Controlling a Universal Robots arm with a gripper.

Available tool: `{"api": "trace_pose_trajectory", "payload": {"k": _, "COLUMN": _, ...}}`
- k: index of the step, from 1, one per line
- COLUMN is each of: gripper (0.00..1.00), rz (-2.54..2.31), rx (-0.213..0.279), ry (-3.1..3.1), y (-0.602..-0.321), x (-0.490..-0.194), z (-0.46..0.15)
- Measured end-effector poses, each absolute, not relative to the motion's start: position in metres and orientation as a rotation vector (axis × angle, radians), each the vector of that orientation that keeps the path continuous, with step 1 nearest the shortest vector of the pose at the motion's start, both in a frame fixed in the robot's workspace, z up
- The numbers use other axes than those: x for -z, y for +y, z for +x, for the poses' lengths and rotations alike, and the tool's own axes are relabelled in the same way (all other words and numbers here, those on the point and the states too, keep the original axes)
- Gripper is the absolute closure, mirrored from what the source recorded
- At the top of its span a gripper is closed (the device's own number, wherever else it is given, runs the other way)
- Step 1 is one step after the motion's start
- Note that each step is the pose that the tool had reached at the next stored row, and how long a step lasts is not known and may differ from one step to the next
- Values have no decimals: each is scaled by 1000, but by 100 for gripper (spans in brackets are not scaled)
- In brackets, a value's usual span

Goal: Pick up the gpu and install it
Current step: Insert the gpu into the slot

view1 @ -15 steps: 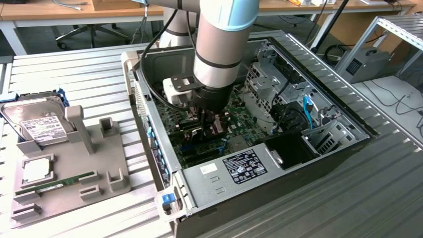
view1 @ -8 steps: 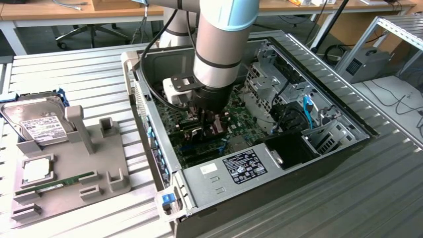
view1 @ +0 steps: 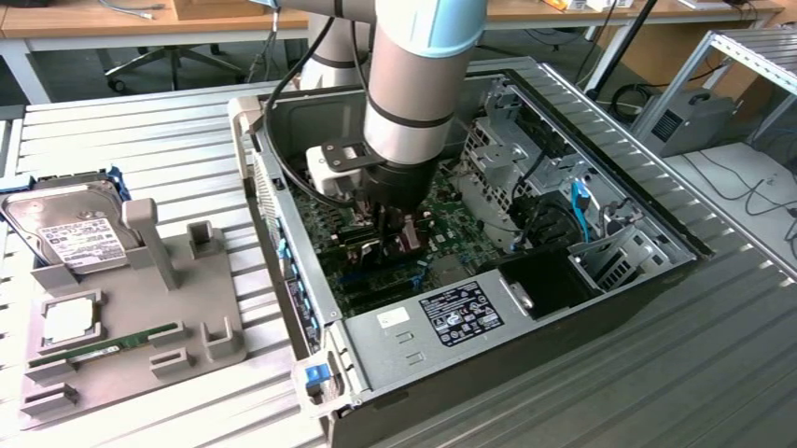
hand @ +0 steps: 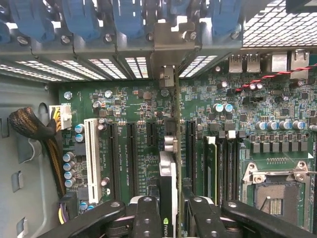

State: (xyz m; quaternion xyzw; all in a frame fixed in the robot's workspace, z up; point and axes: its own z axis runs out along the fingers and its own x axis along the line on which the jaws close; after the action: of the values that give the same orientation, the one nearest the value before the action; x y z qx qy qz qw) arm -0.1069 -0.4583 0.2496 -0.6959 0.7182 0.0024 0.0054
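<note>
The gpu [hand: 168, 181] is seen edge-on, a thin card standing upright over the green motherboard [hand: 138, 104]. Its silver end bracket [hand: 167, 79] reaches up to the case's rear slot openings. My gripper [hand: 171, 215] is shut on the card, with one black finger [hand: 147, 213] on each side of it. In the exterior view my gripper [view1: 394, 229] is down inside the open computer case [view1: 412, 345], low over the board, and the arm hides most of the card.
Beside the case at the exterior view's left, a grey holder [view1: 187, 280] carries a hard drive [view1: 75, 233] and a green RAM stick [view1: 106, 347]. A metal drive cage [view1: 510, 177] stands beside the arm. A white slot [hand: 91, 158], a cable bundle [hand: 34, 129] and the CPU socket [hand: 277, 193] flank the card.
</note>
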Motion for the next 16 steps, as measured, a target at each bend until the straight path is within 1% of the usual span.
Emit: {"api": "trace_pose_trajectory", "payload": {"k": 16, "gripper": 73, "rz": -2179, "rx": -7, "ry": 2248, "y": -457, "x": -248, "z": -107}}
